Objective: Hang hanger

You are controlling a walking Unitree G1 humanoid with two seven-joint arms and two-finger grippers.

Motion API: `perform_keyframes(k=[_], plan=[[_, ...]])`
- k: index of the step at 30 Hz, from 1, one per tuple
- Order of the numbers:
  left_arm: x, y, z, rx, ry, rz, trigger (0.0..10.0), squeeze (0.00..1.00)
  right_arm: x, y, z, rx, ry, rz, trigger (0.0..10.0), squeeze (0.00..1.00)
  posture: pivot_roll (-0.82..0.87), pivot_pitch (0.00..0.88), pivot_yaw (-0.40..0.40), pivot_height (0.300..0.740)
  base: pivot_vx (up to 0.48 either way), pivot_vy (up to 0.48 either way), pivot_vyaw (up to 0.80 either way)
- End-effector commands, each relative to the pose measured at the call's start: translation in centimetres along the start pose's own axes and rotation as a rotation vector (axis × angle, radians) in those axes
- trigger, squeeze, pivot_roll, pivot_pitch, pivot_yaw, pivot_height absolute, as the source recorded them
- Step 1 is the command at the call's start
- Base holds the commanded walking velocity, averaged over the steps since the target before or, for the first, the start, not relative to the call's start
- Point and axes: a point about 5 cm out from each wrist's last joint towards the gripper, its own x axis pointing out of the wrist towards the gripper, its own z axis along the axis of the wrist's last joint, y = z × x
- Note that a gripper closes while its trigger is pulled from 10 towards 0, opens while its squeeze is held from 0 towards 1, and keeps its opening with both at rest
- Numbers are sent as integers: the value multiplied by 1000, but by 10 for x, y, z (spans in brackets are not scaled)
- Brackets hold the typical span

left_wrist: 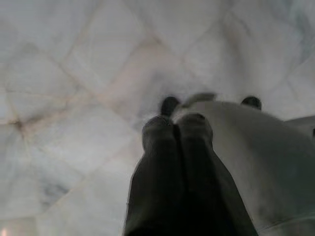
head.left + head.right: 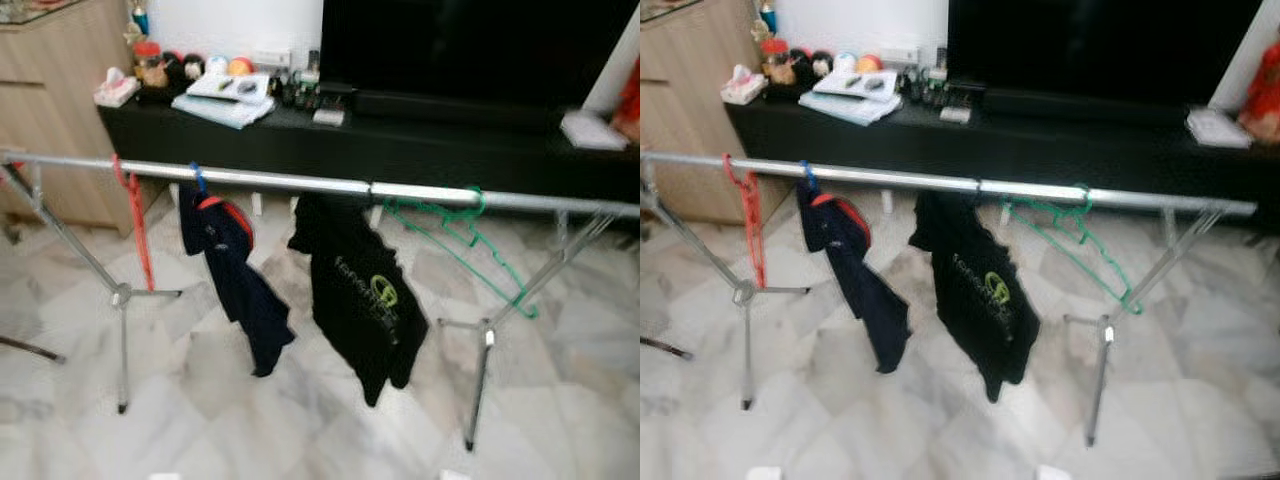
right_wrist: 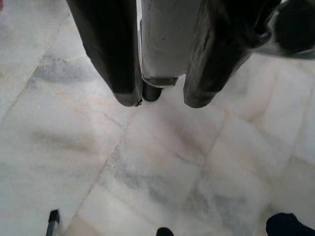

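An empty green hanger (image 2: 462, 240) hangs tilted on the silver drying rail (image 2: 300, 183), just beside a black T-shirt (image 2: 362, 297) (a navy shirt (image 2: 232, 270) and red hanger (image 2: 135, 222) hang further left). The left gripper (image 1: 176, 123) points at the marble floor (image 1: 74, 98), fingers pressed together, empty. The right gripper (image 3: 160, 101) hangs over the floor, fingers apart, holding nothing.

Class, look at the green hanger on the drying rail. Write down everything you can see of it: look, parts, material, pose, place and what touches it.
The green hanger is a thin, empty frame, plastic or coated wire by its look, with some inner bars. Its hook sits over the silver rail, towards the robot's right end. It hangs tilted, its lower end slanting down and right towards the rack's leg. Beside it, apart, hangs the black T-shirt. Only the rail clearly touches it.
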Motion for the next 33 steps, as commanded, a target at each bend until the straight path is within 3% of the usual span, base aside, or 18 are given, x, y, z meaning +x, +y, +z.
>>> perform_keyframes(k=[1,10,17,33], plan=[[-2,4,-8,16,36,9,10000,0,0,6,-3,13,8,11,10000,0,-4,94,-36,740,0,0,0],[-2,4,-8,9,21,3,10000,0,0,7,-3,32,5,12,10000,0,0,98,-36,740,0,0,0],[1,-18,-12,17,30,-24,10000,0,0,8,-1,60,-21,24,10000,0,-3,98,-36,740,0,0,0],[4,-59,-19,26,43,-76,10000,0,0,8,0,15,-15,30,10000,0,-5,107,-38,740,281,0,0]])
